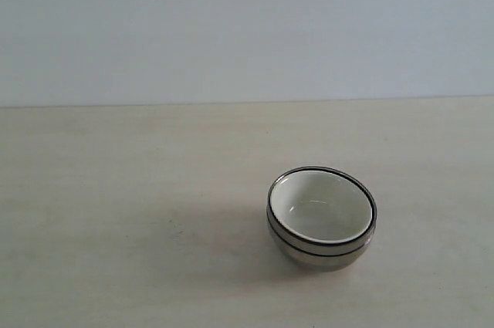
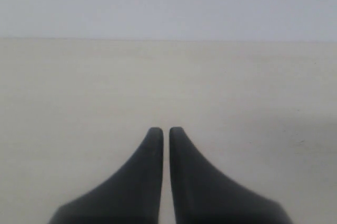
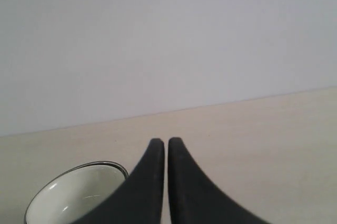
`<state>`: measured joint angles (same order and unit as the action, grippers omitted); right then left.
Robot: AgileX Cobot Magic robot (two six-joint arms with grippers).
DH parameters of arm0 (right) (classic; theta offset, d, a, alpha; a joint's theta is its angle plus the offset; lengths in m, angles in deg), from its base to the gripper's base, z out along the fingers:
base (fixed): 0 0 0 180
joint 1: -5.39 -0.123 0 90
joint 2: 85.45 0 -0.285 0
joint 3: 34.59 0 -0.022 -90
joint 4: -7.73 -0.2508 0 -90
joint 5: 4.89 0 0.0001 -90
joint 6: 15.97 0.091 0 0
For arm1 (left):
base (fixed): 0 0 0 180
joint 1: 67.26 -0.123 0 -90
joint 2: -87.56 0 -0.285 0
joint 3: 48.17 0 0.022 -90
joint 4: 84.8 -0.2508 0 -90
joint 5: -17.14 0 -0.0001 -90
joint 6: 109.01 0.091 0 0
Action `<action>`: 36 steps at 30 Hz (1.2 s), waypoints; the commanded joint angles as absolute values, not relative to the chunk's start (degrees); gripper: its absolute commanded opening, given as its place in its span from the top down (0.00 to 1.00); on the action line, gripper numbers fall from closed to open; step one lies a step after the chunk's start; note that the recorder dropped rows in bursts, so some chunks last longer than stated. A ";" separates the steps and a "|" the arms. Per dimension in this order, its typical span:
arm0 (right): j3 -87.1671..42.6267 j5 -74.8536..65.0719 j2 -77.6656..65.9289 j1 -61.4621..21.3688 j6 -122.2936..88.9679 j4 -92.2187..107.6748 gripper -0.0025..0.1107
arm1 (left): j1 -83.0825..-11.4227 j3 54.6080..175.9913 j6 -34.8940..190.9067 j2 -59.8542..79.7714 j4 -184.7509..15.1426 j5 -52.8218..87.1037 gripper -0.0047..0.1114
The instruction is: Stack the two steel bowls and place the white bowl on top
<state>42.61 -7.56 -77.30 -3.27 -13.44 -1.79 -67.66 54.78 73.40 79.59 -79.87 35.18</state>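
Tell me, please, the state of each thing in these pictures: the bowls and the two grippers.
white bowl: upright, empty, sitting inside the top of the stack.
steel bowls: upright, nested one in the other under the white bowl, standing on the table.
left gripper: shut, holding nothing, above bare table.
right gripper: shut, holding nothing; the stack shows beside it.
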 commanded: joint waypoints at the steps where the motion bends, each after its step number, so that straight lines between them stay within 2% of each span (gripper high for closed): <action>1: 42.63 -7.71 -77.67 -3.15 -13.58 -2.01 0.98 | -67.38 54.61 73.12 79.77 -79.87 34.74 0.93; 25: 42.63 -7.58 -77.67 -3.15 -13.58 -2.01 0.98 | -67.38 54.61 73.12 79.77 -79.87 34.74 0.93; 29: 42.63 -7.80 -77.67 -3.15 -13.58 3.40 0.98 | -67.38 54.61 73.12 79.77 -79.87 34.74 0.93; 36: 42.63 -15.35 -77.67 -3.15 -13.58 8.88 0.98 | -67.38 54.61 73.12 79.77 -79.87 34.74 0.93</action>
<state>42.61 -11.34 -77.30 -3.27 -13.44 7.73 -67.66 54.78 73.40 79.59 -79.87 35.18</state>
